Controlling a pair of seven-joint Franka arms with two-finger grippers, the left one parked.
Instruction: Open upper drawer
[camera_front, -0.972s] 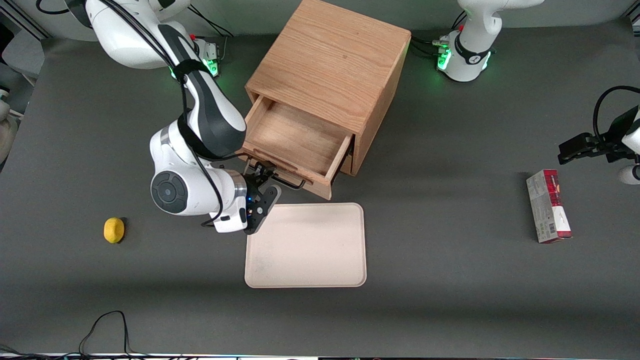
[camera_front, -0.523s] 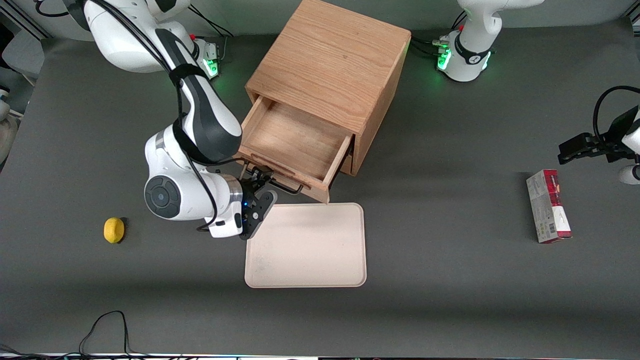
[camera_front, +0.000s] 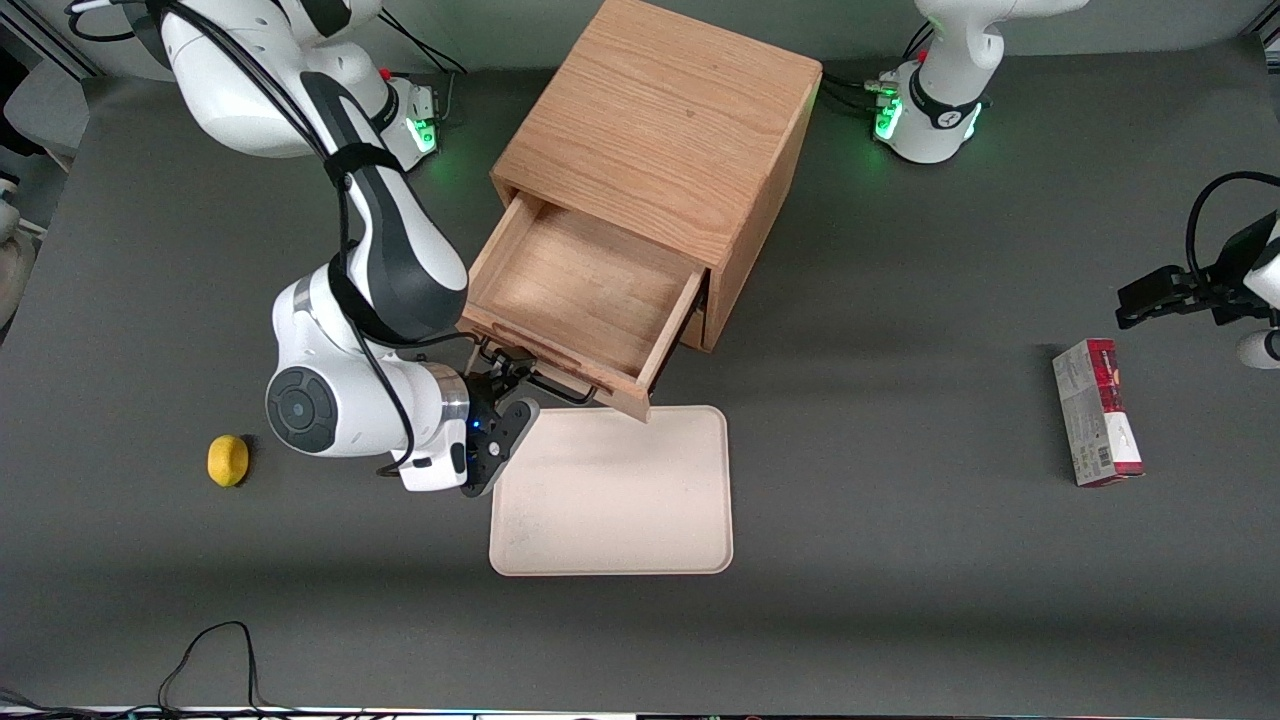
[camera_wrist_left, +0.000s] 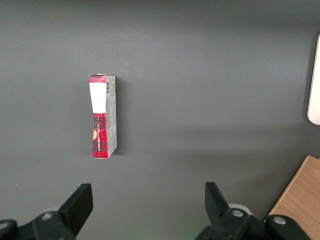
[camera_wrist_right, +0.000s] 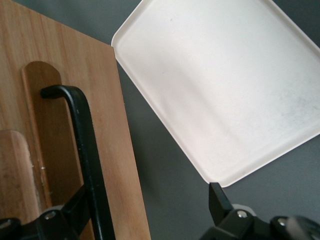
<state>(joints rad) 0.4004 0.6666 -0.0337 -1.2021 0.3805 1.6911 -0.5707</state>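
The end effector (camera_front: 505, 378) sits right at the front of the upper drawer (camera_front: 580, 290), on the side nearer the front camera. Its fingers are spread wide rather than pinched. In the right wrist view, the black wire handle (camera_wrist_right: 82, 150) runs between them and lies against one finger (camera_wrist_right: 75, 207), while the other finger (camera_wrist_right: 217, 200) stands well clear over the desk. The handle's long axis runs along the drawer front, crosswise to the way the drawer slides, so any further pull should go straight away from the wooden cabinet (camera_front: 660, 120), towards the cream tray (camera_front: 610, 490).

The drawer is a shallow light-oak box. It stands well out of the cabinet with its bare wooden floor showing, and its front corner reaches the tray's edge.
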